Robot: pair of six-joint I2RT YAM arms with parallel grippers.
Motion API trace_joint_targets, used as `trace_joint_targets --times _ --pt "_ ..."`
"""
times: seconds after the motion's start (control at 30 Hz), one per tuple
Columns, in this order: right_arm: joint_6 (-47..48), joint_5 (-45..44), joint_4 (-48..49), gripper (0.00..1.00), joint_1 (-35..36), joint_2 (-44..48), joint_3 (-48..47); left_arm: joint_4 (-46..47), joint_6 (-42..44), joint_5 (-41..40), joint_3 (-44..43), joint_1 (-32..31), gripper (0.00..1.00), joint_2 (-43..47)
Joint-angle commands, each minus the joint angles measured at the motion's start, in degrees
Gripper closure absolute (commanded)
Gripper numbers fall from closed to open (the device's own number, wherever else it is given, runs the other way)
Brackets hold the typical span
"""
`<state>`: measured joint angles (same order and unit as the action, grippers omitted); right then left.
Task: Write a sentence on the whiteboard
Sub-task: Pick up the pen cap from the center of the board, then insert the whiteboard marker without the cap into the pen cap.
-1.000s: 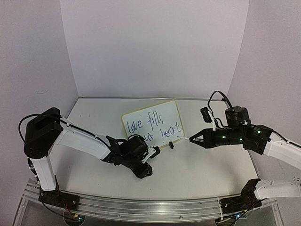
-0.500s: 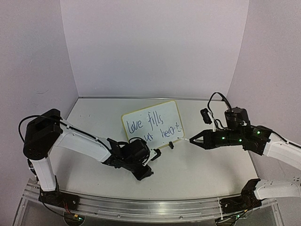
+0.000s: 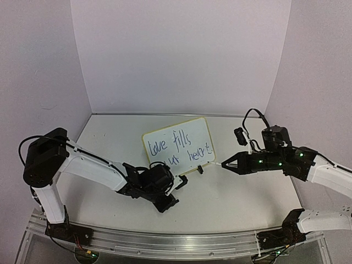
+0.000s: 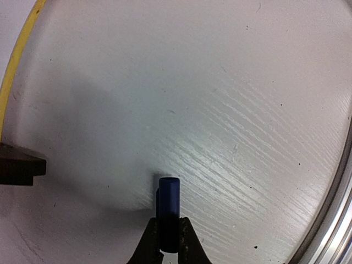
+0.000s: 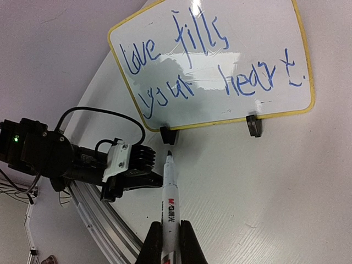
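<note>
We see left jaws clenched on a stubby blue cap [image 4: 169, 199], right jaws grasping a white black-tipped marker [image 5: 169, 190] near the yellow-rimmed whiteboard [image 5: 250, 30].

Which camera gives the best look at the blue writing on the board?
The right wrist view: the sentence is large and readable there. The top view shows it small; the left wrist view shows none.

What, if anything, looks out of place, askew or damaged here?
Nothing stands out. The whiteboard stands on its clip feet, the sentence legible; the right end effector holds the uncapped marker, the left end effector what looks like its blue cap.
</note>
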<state>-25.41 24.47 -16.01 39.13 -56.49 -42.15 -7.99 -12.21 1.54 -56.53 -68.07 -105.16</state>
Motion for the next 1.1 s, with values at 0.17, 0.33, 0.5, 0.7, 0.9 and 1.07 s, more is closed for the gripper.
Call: trace_joint_targets --times 0.17,0.33,0.5,0.7,0.9,1.07 --pt "0.59 15.55 0.00 1.00 -0.08 -8.57 0.49 1.53 -1.08 3.49 4.75 -0.47 1.00 5.99" --pt "2.04 24.70 -0.40 1.00 -0.03 -11.67 0.14 5.35 1.44 6.61 6.46 -0.48 1.00 11.18" --pt "3.09 32.07 -0.34 1.00 -0.02 -16.36 -0.75 7.72 2.94 11.53 7.39 -0.44 1.00 15.37" --pt "4.48 36.25 -0.25 1.00 0.06 -19.26 -2.58 7.75 4.15 15.39 6.48 -0.48 1.00 17.01" --pt "4.79 37.07 -0.19 1.00 0.11 -20.24 -2.81 9.36 4.10 16.41 7.35 -0.48 1.00 17.85" --pt "5.18 37.40 -0.14 1.00 0.14 -21.27 -3.09 10.77 3.62 17.11 7.62 -0.47 1.00 18.28"
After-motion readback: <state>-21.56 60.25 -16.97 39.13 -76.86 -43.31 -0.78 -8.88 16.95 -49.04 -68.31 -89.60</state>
